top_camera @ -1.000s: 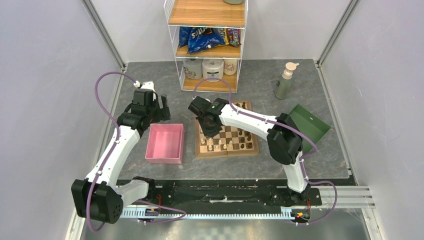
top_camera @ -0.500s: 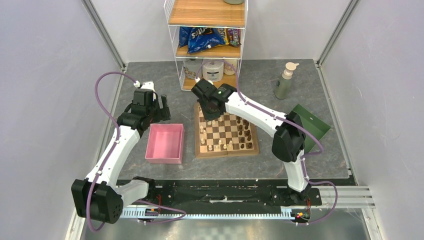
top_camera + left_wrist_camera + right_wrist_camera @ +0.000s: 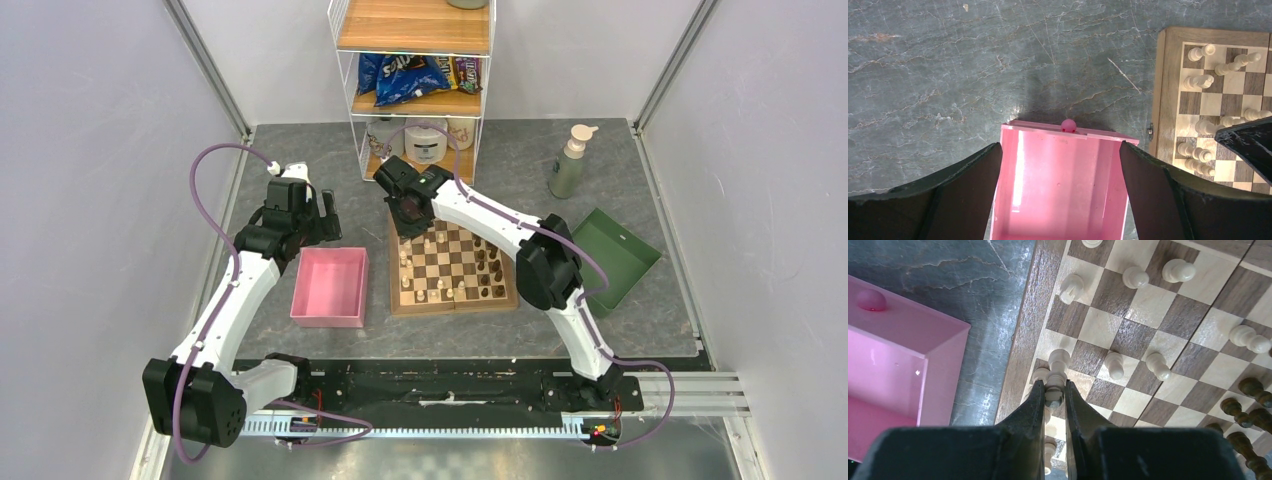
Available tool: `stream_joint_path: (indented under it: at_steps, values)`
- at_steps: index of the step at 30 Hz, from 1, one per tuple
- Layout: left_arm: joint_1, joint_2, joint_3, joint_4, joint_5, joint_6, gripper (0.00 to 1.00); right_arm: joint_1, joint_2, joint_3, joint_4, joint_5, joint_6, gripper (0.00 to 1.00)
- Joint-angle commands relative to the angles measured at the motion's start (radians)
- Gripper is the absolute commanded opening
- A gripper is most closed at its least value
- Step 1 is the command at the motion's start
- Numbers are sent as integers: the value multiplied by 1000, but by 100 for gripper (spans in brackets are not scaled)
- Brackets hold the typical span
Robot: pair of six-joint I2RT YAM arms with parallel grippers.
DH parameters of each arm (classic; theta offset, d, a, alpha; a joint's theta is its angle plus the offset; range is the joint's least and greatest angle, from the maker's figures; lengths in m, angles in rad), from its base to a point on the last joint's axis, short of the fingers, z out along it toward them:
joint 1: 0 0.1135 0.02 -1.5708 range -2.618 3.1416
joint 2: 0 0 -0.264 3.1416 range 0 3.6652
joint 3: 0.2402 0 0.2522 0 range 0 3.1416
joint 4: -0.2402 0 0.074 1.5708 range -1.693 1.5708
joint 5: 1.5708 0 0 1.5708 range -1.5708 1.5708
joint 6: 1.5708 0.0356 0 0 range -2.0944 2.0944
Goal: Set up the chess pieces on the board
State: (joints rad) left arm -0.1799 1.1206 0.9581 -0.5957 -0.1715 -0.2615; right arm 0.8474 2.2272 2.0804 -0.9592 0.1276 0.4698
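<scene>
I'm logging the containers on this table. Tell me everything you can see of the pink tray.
The pink tray is an open-topped rectangular box, glossy like plastic, with thin upright walls and a small round knob on its far rim. It sits flat on the grey marbled table, just left of the board, with a gap between them. Nothing shows inside it. The left gripper hovers open over its far end, apart from it.
</scene>
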Motion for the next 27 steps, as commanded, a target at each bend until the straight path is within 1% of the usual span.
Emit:
stream_joint_path:
  at_steps: [1,23,25,27]
  values:
    - [6,-10,11,23,12,-20,94,4,20,46,19,-22,-6,13]
    - [8,-1,11,20,19,-19,94,4,70,44,53,-62,4,16]
    - [8,1,11,20,22,-18,94,4,69,41,53,-62,3,18]
    - [8,4,11,20,27,-18,94,4,64,40,53,-60,2,23]
